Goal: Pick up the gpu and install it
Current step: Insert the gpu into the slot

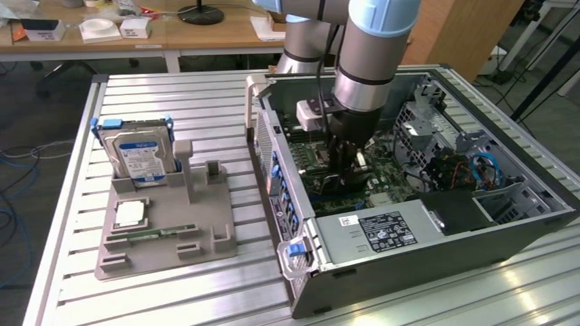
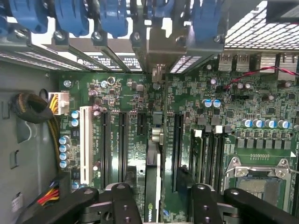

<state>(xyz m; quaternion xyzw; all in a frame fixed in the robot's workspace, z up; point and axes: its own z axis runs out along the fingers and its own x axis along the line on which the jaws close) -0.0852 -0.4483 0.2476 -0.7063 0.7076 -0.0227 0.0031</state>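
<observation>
The gpu stands edge-on in the motherboard, between the fingers

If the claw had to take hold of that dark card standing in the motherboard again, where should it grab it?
Probably by the free top edge of the gpu, coming straight down from the open side of the computer case. The card stands on edge in a slot, so only that thin edge is reachable, with one finger on each flat face. The claw sits right above it now, its fingers straddling the card, apparently apart from it.

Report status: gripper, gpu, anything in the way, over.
Gripper open, straddling gpu. Gpu standing on edge in motherboard slot inside case. Nothing in the way.
</observation>
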